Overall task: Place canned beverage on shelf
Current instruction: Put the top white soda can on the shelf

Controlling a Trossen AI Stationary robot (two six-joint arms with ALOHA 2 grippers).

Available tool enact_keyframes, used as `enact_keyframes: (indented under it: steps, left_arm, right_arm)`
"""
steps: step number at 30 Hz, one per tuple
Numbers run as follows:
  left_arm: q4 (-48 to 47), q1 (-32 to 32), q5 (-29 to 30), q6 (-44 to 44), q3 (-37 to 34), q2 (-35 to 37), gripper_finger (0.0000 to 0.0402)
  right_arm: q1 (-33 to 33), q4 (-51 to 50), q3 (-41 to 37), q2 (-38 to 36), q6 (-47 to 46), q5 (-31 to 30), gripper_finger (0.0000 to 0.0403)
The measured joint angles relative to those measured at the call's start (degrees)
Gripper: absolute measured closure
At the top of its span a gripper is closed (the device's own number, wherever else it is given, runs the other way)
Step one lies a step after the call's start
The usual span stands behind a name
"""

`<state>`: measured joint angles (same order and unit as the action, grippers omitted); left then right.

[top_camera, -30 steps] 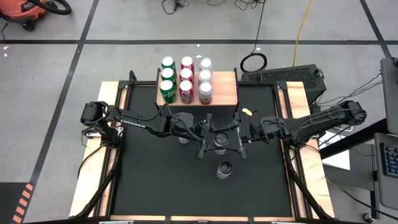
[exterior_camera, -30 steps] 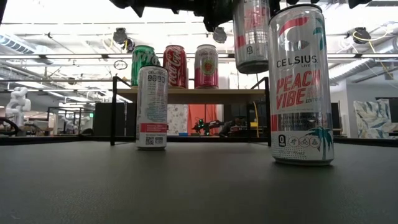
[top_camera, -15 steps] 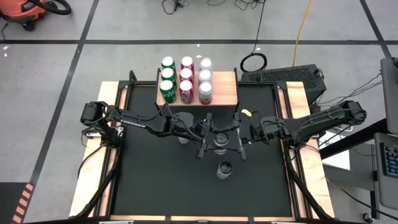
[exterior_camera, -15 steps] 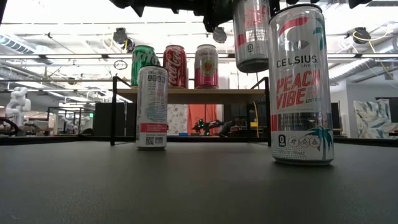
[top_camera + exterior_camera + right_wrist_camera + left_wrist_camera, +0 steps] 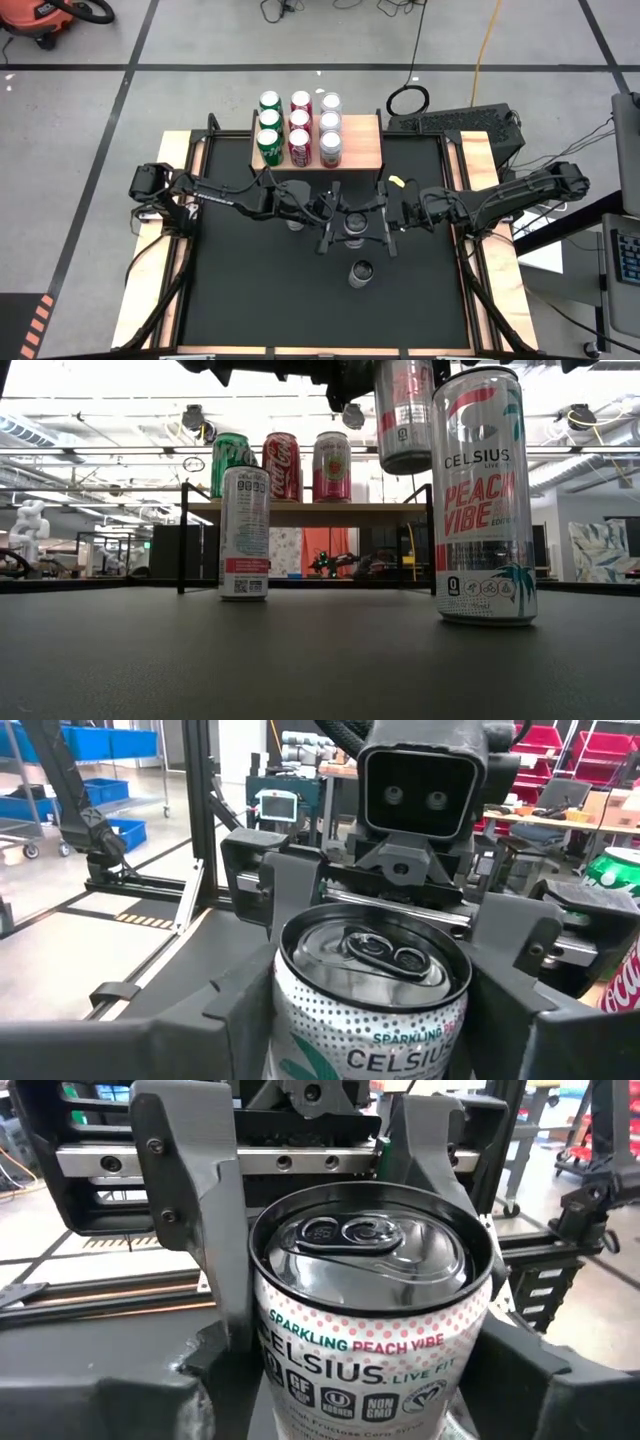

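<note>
Barely anything shifts over this last second: the slim white-and-pink Celsius drink can (image 5: 405, 415) hangs at the same height above the black-matted tabletop (image 5: 250, 290), mid-table, just in front of the shelf and not on it. The left claw (image 5: 370, 1385) and the right claw (image 5: 372, 1035) meet head-on around it, each pair of fingers closed against the can's sides, so this reads as a mid-air handover still settling, not a carry. Which one bears the weight, I can't tell. The can is upright, tab unopened, dotted print and palm leaves showing. The small light-wood shelf on black legs (image 5: 364, 150) already holds nine cans in green, red and pink columns, with a bare strip on its right. Two more tall cans wait on the mat
</note>
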<state>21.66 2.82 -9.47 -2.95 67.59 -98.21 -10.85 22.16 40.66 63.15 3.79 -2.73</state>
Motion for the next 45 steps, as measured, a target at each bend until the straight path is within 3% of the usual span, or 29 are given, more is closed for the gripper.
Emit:
enact_keyframes:
  steps: [7, 12, 18, 24, 29, 35, 45]
  left_arm:
    - [0.7, 0.6, 0.0, 1.3, 0.1, 0.0, 0.0043]
    - [-1.3, 0.6, 0.0, 1.5, 0.1, 1.4, 0.0008]
    - [-6.3, 0.8, 1.6, 2.7, 0.1, 5.3, 0.0004]
    - [-15.2, 2.8, 9.1, 2.5, 0.1, 9.0, 0.0004]
    - [-20.8, 6.3, 19.5, 2.6, 0.1, 10.5, 0.0004]
    - [-23.1, 9.6, 23.6, 2.7, 0.0, 10.3, 0.0004]
    - [-25.2, 11.5, 28.5, 3.3, -0.3, 10.3, 0.0004]
  right_arm:
    - [0.0, 0.3, 0.0, 0.1, 0.8, -0.1, 0.0182]
    - [0.0, -0.2, 0.0, -1.2, 0.6, -0.1, 0.0183]
    - [0.0, -2.1, 0.0, -5.4, 2.1, -0.4, 0.0182]
    - [0.3, -4.6, 0.0, -10.9, 5.3, -0.5, 0.0181]
    - [2.8, -8.2, 0.0, -15.5, 6.8, -0.3, 0.0181]
    - [7.2, -8.8, 0.1, -18.1, 7.3, -0.1, 0.0180]
    - [13.6, -23.9, 12.4, -15.9, 9.2, 2.1, 0.0180]
